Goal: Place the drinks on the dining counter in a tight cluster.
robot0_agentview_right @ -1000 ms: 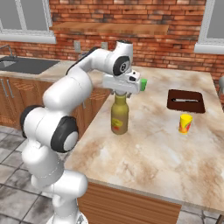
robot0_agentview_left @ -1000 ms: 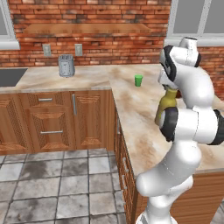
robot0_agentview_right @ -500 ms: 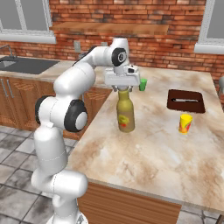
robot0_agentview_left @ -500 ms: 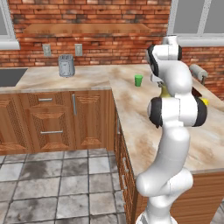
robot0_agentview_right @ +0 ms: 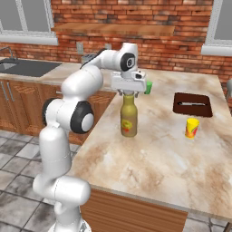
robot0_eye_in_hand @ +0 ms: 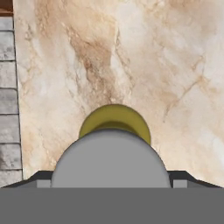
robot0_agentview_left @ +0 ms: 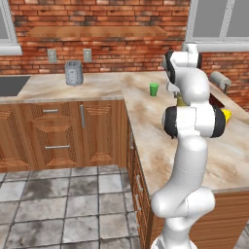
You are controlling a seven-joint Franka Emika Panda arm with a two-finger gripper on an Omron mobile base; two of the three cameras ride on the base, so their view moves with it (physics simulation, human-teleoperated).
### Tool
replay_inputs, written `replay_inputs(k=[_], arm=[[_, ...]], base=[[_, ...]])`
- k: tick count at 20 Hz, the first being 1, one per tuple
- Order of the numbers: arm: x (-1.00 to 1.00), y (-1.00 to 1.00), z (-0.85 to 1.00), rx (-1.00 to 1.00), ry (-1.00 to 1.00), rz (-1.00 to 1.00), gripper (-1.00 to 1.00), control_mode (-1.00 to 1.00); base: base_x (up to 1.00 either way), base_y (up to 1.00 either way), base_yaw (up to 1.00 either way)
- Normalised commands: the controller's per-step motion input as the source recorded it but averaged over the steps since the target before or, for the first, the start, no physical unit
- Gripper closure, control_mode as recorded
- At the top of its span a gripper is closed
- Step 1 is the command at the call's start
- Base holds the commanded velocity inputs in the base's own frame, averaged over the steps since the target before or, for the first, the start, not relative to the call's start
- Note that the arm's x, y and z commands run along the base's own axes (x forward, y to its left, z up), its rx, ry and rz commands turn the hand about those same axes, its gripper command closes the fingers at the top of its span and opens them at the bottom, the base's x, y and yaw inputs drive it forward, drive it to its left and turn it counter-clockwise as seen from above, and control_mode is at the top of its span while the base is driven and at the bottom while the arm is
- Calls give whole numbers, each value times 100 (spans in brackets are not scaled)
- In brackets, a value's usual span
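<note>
Directly under claw (robot0_agentview_right: 129, 93) (closed on the cap): olive-yellow bottle (robot0_agentview_right: 128, 120)

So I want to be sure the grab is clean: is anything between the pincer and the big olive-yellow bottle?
Nothing visible. The pincer sits directly over the olive-yellow bottle, its fingers either side of the grey cap; bare dining counter around it.

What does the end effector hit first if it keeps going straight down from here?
The dining counter, with the base of the held olive-yellow bottle. The end effector points down right over the bottle, jaws closed on the cap.
</note>
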Motion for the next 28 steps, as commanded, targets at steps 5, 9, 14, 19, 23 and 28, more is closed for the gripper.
replay_inputs(k=[5, 9, 14, 19, 23, 28], arm=[[11, -1, -51, 0, -1, 0, 100, -100], [4, 0, -40, 0, -3, 0, 100, -100], [0, 0, -49, 4, -11, 0, 100, -100], [0, -4, -20, 4, -5, 0, 100, -100], [0, 0, 0, 0, 0, 0, 100, -100], [0, 0, 0, 0, 0, 0, -100, -100]], base=[[0, 0, 0], [0, 0, 0], [0, 0, 0], [0, 0, 0], [0, 0, 0], [0, 0, 0]])
